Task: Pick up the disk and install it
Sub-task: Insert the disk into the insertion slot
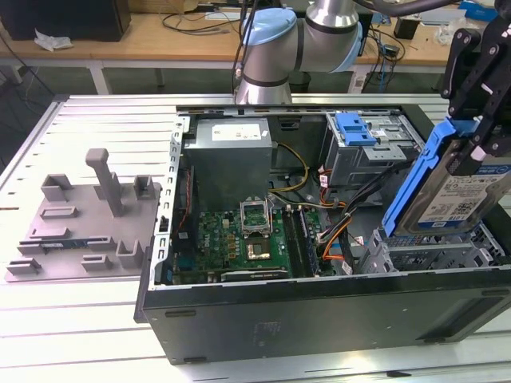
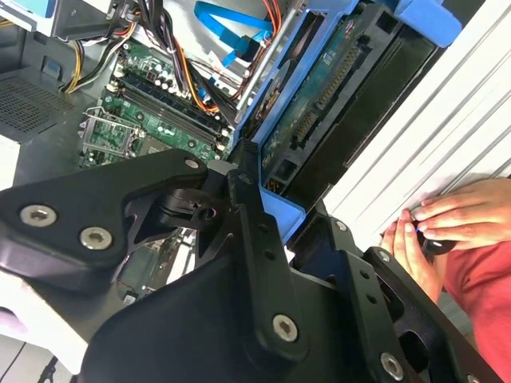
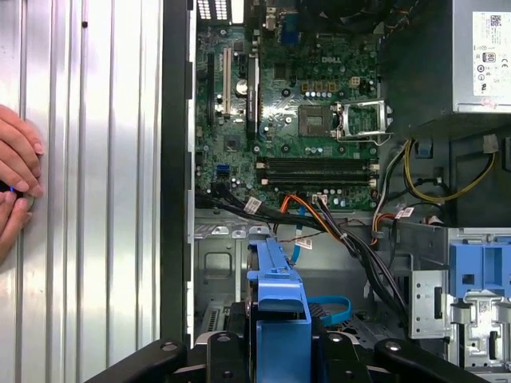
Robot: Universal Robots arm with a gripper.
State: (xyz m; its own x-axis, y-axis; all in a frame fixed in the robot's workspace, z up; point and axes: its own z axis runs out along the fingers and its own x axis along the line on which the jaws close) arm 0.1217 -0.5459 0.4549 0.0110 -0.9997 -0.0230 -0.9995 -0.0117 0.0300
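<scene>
Black jaws of the gripper (image 1: 477, 148) are clenched on the upper end of the disk (image 1: 447, 195), with the blue caddy frame pinched between them. The disk hangs in the air, steeply tilted, over the corner of the open case (image 1: 319, 319) at the exterior view's right. Its long axis slopes from the jaws down toward the case interior, and its labelled silver face is turned toward the exterior view's right. In the second wrist view a green circuit board shows on the side of the blue frame away from the motherboard (image 2: 152, 104). The disk's low end hovers just above the metal drive cage (image 1: 423, 255), and whether they touch cannot be told. A bundle of orange and black cables (image 1: 335, 227) crosses the case floor between the motherboard and that cage, close to the disk's low end. Farther back in the case stand a second cage topped by a blue bracket (image 1: 355, 128) and the grey power supply (image 1: 231, 159). On the slatted metal surface (image 1: 80, 319), close beside the case toward the exterior view's left edge, lies a grey fixture (image 1: 88, 223). A person's hands (image 3: 16, 179) rest on the surface well away from the case wall.
</scene>
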